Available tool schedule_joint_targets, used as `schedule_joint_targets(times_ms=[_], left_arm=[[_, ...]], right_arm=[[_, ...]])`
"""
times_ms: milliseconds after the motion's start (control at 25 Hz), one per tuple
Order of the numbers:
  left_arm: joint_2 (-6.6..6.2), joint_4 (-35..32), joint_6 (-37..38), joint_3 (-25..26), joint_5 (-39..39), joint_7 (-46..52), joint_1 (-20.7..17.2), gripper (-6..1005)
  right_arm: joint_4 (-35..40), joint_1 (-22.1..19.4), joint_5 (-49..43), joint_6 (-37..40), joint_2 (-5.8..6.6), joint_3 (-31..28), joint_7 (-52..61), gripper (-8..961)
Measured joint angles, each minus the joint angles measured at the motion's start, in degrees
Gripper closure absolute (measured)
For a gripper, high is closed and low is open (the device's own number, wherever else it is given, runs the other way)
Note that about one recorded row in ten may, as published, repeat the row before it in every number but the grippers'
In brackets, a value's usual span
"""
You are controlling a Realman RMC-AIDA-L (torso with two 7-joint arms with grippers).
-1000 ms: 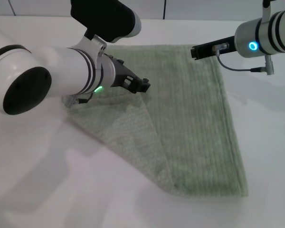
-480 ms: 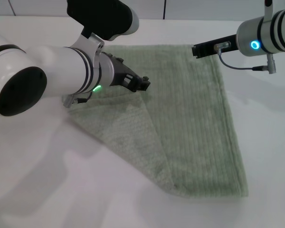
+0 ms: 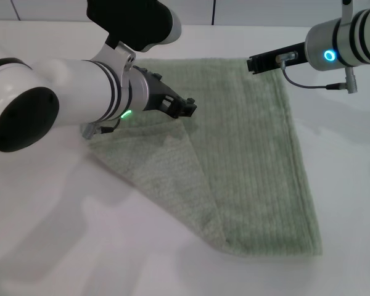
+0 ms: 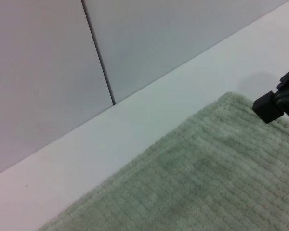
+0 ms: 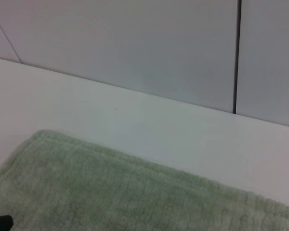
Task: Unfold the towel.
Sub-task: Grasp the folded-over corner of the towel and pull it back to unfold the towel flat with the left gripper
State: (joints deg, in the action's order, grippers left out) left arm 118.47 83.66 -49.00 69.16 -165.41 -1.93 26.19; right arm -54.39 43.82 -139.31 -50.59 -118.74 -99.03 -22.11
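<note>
The pale green towel (image 3: 253, 160) lies on the white table, with its left part folded over as a triangular flap (image 3: 154, 166). My left gripper (image 3: 188, 110) sits at the tip of that flap, near the towel's middle, and is open. My right gripper (image 3: 251, 63) hovers at the towel's far right corner. It also shows in the left wrist view (image 4: 275, 102), right at that corner. Both wrist views show the far hem of the towel (image 4: 207, 183) (image 5: 111, 192).
The white table (image 3: 80, 246) spreads around the towel. A grey panelled wall (image 4: 62, 72) rises just behind the table's far edge. A cable (image 3: 308, 86) hangs from the right arm over the towel's far right side.
My left gripper has risen slightly. My right gripper has shifted a little at the far corner. The towel lies much as before.
</note>
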Motion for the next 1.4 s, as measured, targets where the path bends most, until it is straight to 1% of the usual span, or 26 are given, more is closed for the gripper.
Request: schedule_joint_targets(times_ms=[120,200,520,840,1400], left_arm=[[0.0,0.48,-0.03,-0.01,0.0,-0.09,-0.28,202],[-0.1,1.74,0.01,0.06,-0.03,-0.35,-1.14,202],[-0.08,2.27,-0.11,0.11,-0.09,-0.49,-1.67,202],[-0.12,2.97,-0.13,0.08,-0.1,-0.51,-1.96,203],[-0.17,3.54,-0.92,0.19,-0.09,-0.56,-2.13,202]], right_arm=[[-0.1,0.01,0.0,-0.03,0.0,0.05,0.11,955],[-0.11,0.05,0.0,-0.04,0.0,0.06,0.18,955],[-0.11,0.12,0.0,-0.13,0.0,0.07,0.23,954],[-0.11,-0.35,0.0,-0.29,0.0,0.06,0.23,954],[-0.11,0.03,0.0,-1.36,0.0,0.15,0.23,955]])
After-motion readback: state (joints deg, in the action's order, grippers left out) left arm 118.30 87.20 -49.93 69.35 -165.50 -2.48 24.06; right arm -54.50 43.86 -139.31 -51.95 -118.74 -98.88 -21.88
